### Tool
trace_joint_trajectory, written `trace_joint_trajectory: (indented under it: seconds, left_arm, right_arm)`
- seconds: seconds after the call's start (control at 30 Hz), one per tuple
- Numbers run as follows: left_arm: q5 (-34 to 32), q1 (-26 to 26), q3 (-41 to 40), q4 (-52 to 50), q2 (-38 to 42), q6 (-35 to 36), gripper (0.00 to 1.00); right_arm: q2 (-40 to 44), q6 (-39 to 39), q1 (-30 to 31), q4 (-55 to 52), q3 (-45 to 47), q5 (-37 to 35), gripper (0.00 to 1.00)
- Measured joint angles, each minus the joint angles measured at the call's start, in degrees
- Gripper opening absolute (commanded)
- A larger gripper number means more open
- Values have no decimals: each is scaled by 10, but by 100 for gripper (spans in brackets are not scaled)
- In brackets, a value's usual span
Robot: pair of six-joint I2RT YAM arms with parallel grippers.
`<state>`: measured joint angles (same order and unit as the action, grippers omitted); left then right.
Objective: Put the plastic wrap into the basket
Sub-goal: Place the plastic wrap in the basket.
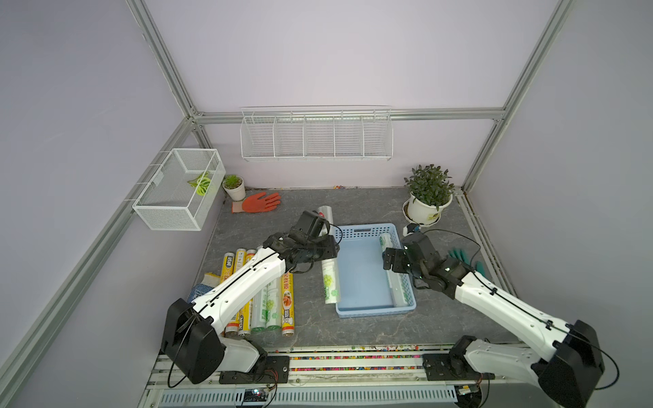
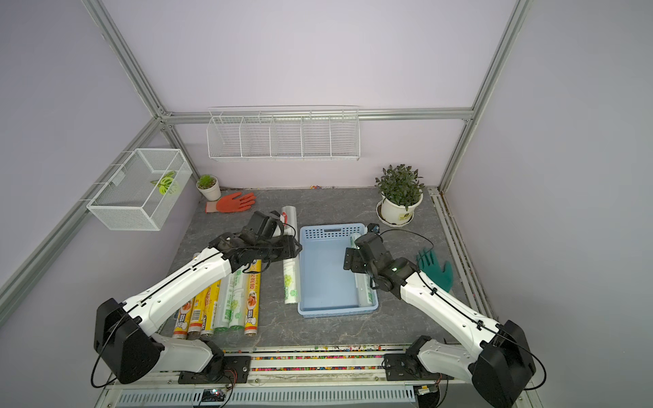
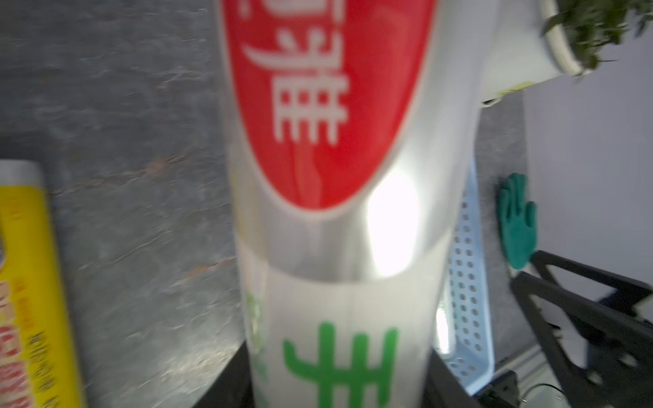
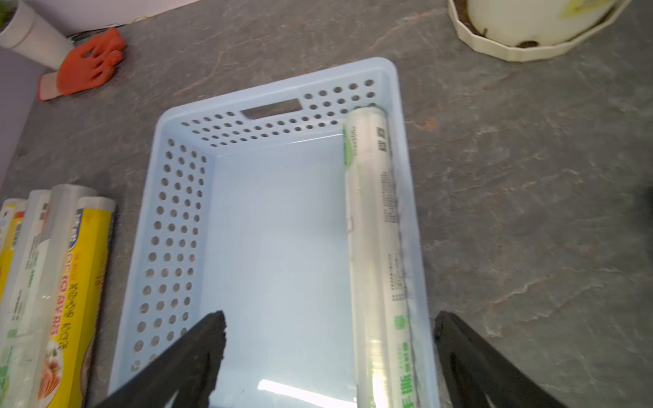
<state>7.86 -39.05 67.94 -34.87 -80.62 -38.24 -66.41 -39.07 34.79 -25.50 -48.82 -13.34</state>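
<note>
Left wrist — left hand (image 3: 339, 374) grips 1 roll (image 3: 335, 247) beside basket (image 3: 466, 282).

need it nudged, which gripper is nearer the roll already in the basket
Right. The right gripper hovers open above that roll; the left gripper is outside the basket, past its opposite wall, gripping another roll.

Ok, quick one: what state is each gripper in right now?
Left gripper: closed on a clear-white plastic wrap roll beside the basket.
Right gripper: open, holding nothing, above the basket.
</note>
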Motion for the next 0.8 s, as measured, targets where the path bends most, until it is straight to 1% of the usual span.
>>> trace_joint_trajectory:
  seconds: [0.13,0.27,0.43,0.57,0.8]
  left_arm:
    - [37,-32,48,37,-82,-23,23]
    - [55,-61,99,69,-178,-57,23]
    - [84,-73,113,104,-262,-97,24]
    - [99,-74,113,110,-299,-114,25]
    - [117,-80,116,125,-312,-129,27]
  right_arm:
    - [21,-13,-45,-2,22,26,98]
    - [36,-19,-82,-4,39,53,97]
    - [35,-21,-121,-11,48,86,98]
    - [30,-20,-135,-9,58,123,98]
    - [3,-18,-135,-3,64,178,97]
